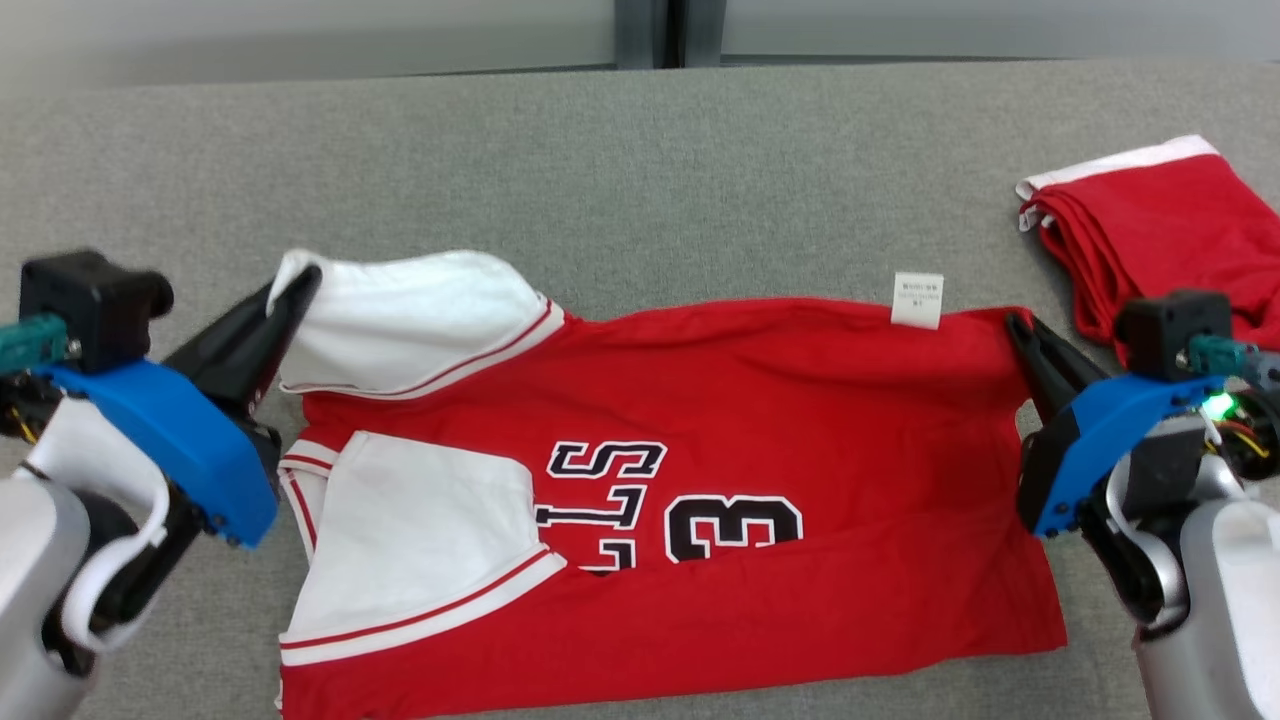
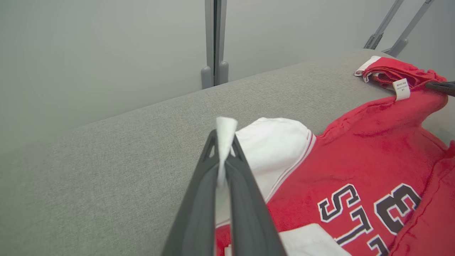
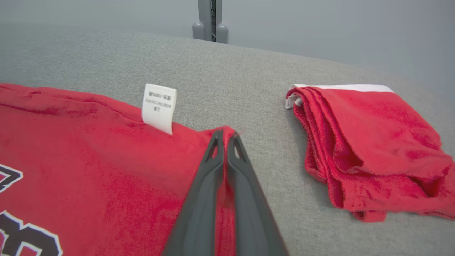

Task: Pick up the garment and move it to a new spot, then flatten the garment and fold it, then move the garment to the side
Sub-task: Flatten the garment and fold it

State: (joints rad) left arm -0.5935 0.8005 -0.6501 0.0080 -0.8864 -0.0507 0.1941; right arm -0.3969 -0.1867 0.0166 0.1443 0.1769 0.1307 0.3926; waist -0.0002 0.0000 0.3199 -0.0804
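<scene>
Jersey lies spread, left claw pinching its white sleeve, right claw its red corner.

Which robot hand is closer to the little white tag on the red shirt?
Right. The right gripper pinches the corner of the red shirt just beside the white tag; the left gripper pinches the white sleeve at the far end.
</scene>
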